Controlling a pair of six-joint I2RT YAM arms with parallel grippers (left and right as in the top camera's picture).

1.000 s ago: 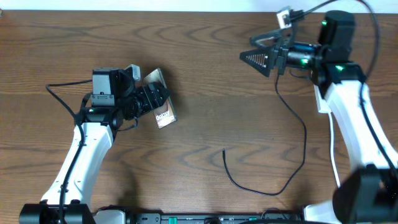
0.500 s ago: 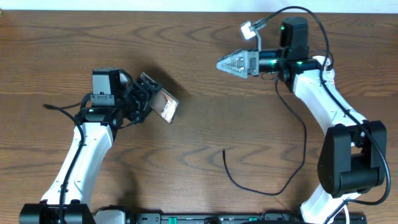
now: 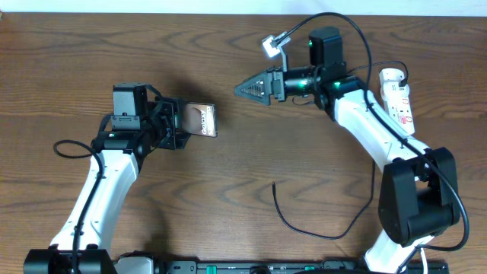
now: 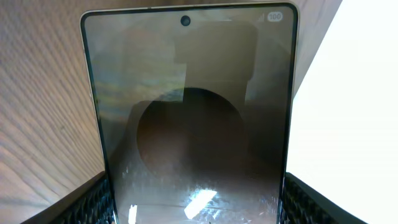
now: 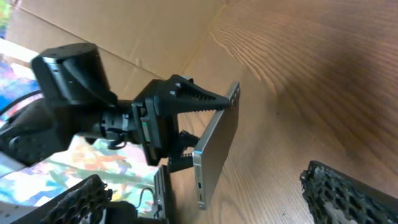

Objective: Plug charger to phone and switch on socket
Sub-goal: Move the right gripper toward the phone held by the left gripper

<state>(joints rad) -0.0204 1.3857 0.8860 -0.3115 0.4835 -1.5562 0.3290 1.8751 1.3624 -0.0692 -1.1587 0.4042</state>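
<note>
L gripper (image 3: 181,125) is clamped on the phone (image 3: 201,120) at its lower end, w/ fingers (image 4: 98,200) on both long edges. Phone is tipped up on edge over the left half of the wooden table (image 3: 243,46), face w/ white lettering showing to the overhead cam. On L wrist cam the dark glossy screen fills the view, camera hole (image 4: 185,20) at top centre. R gripper (image 3: 255,87) has jaws spread wide w/ nothing btwn them; it points left toward the phone, apart from it. Charger cable (image 3: 304,230) lies loose on the table near front centre, its free tip (image 3: 274,183) well apart from the phone. White power strip (image 3: 397,97) lies at far right, beside the R arm (image 3: 365,129).
</note>
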